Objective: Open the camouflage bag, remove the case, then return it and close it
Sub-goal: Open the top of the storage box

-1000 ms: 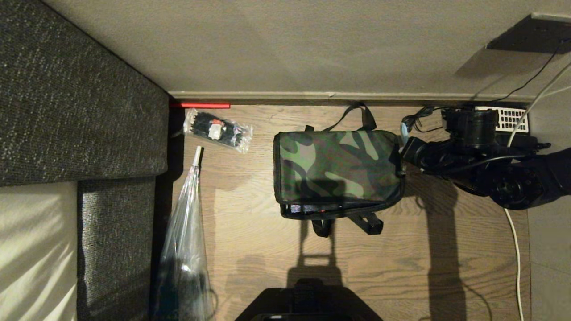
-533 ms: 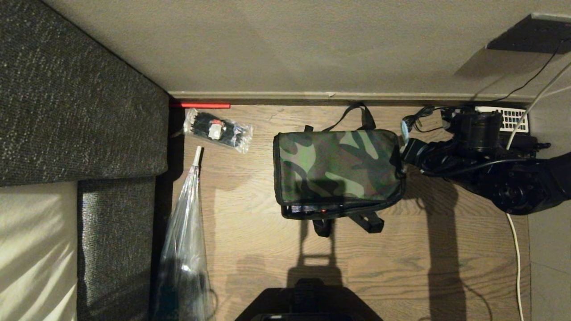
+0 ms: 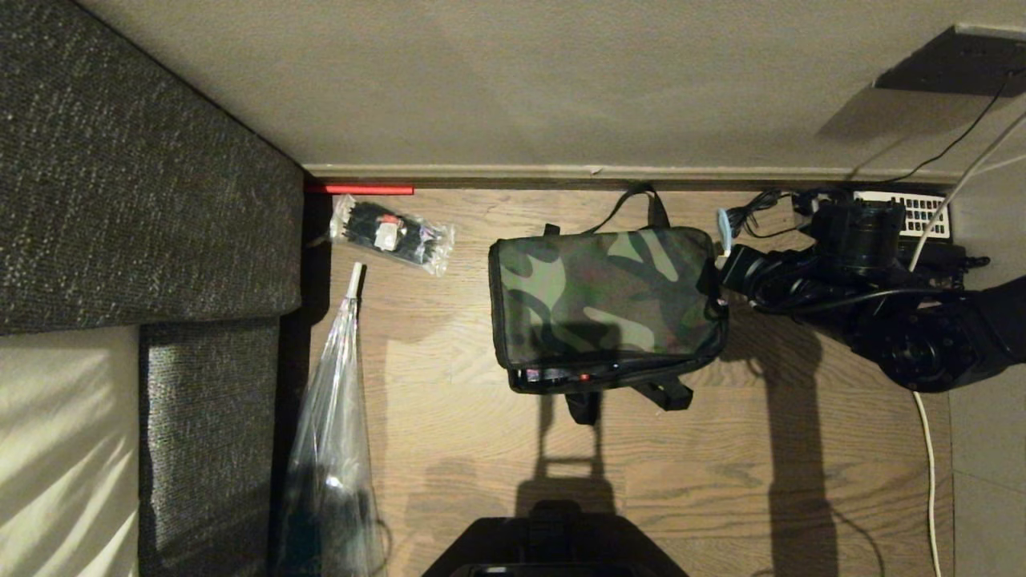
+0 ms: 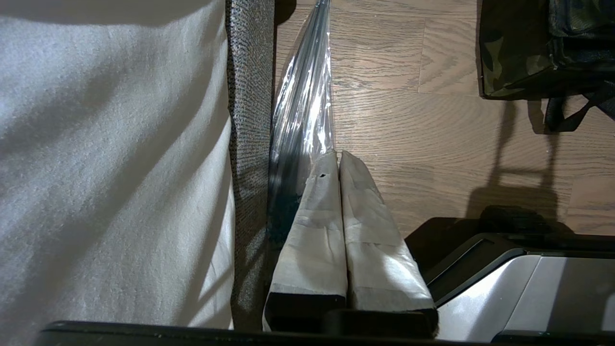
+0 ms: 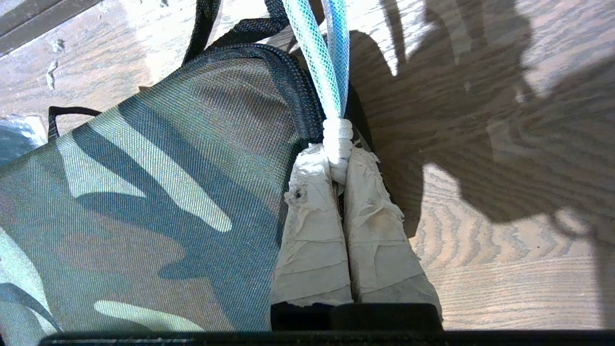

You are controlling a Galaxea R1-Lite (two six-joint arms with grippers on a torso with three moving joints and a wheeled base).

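**Right wrist view: my fingers pinched on the bag's blue pull loop**

Right wrist view shows my right gripper (image 5: 336, 154) closest in, its two taped fingers (image 5: 312, 230) pressed together on the white knot of a blue mesh loop (image 5: 319, 57) that hangs off the bag's zipper edge. That loop runs up and away from my fingertips. Just beside my fingers lies the camouflage top of the bag (image 5: 144, 202), its black zipper curving round the corner where I grip.

From the head, my right gripper (image 3: 728, 258) sits at the bag's right far corner, touching it. The bag (image 3: 601, 296) rests on the wood floor (image 3: 481, 449), lid down, with a thin gap along its near edge where a small red spot shows; I cannot tell what lies inside. Black straps stick out at the near and far sides.

My left gripper (image 4: 340, 158) hangs by the sofa (image 4: 120, 168), its taped fingers shut on nothing, next to a folded clear plastic umbrella (image 4: 302, 110). Farther off, by the wall, lies a clear packet (image 3: 391, 234).
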